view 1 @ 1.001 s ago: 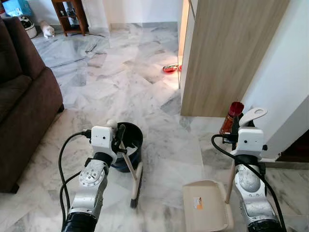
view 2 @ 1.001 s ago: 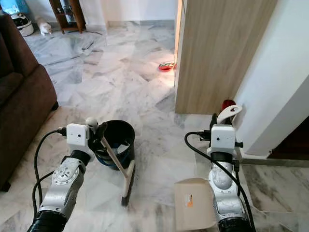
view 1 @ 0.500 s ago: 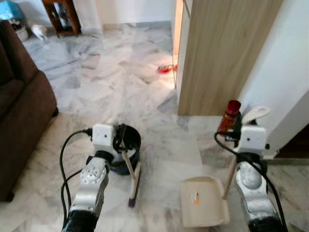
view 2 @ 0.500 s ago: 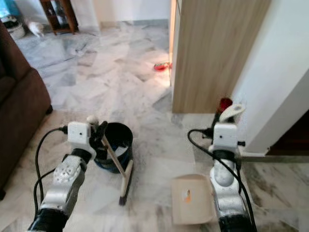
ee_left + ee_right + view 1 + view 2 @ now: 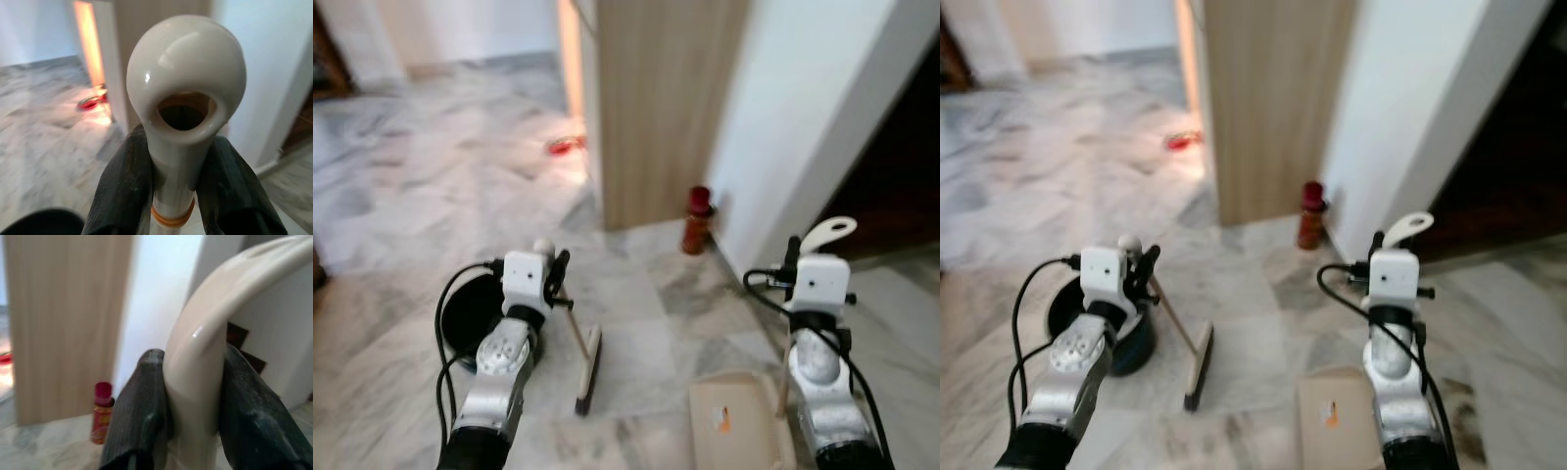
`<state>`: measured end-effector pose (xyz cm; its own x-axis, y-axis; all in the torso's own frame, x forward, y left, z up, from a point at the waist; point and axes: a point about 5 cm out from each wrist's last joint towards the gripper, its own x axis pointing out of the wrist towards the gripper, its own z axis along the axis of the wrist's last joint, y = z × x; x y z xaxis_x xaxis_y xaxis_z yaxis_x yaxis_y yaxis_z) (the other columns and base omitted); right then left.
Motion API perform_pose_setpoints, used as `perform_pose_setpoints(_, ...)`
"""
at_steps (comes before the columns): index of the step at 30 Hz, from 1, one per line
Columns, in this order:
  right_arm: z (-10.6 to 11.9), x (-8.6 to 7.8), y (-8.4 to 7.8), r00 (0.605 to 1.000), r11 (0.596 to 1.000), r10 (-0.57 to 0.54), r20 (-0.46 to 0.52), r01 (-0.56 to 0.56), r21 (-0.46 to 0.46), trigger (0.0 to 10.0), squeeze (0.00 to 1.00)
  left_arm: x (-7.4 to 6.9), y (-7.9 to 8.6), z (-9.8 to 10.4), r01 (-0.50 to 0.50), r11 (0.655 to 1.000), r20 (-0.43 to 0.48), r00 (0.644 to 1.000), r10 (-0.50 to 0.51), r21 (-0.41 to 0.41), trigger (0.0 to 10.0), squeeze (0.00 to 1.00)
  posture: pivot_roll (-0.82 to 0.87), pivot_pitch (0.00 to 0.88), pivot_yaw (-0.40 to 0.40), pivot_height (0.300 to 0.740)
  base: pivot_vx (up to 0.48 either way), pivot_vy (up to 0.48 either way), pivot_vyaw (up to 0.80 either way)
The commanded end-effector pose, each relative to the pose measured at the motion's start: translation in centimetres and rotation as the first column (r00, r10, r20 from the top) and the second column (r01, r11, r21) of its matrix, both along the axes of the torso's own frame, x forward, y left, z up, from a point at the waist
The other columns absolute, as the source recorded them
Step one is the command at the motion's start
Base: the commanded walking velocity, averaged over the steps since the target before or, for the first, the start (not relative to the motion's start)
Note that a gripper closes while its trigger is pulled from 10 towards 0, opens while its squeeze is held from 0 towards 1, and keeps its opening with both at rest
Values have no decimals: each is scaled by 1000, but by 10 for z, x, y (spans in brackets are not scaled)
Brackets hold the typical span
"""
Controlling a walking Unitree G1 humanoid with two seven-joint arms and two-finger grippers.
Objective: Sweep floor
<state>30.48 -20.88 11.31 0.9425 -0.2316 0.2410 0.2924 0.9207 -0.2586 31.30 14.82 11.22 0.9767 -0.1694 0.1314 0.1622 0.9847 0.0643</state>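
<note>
While both arms are loaded, the left claw (image 5: 178, 188) is clamped on the broom handle (image 5: 185, 112) just under its looped end; the shaft slants down and away to the brush head (image 5: 588, 369) on the marble floor (image 5: 431, 196), ahead of that claw and toward the robot's right; the right claw (image 5: 190, 406) is clamped on the dustpan handle (image 5: 205, 342), its pan (image 5: 736, 431) resting below; a black bin (image 5: 1097, 323) sits beside the left arm; farther off, a red bottle (image 5: 698, 219) stands by the wall.

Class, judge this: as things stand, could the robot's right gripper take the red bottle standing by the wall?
Probably not: the right gripper is shut on the dustpan handle, and the red bottle stands apart, farther ahead on the floor.
</note>
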Motion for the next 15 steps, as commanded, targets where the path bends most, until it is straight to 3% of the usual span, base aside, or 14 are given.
perform_pose_setpoints(1,5,1,-1,1000,1000,-1,28,0,7,10000,0,2,2,10,-6,1000,49,999,6,10,10000,0,-9,68,41,740,0,0,-788)
perform_pose_setpoints(15,3,0,0,1000,1000,-1,22,1,10,10000,0,3,3,10,-7,1000,53,999,7,6,10000,0,-6,51,44,740,0,0,-788)
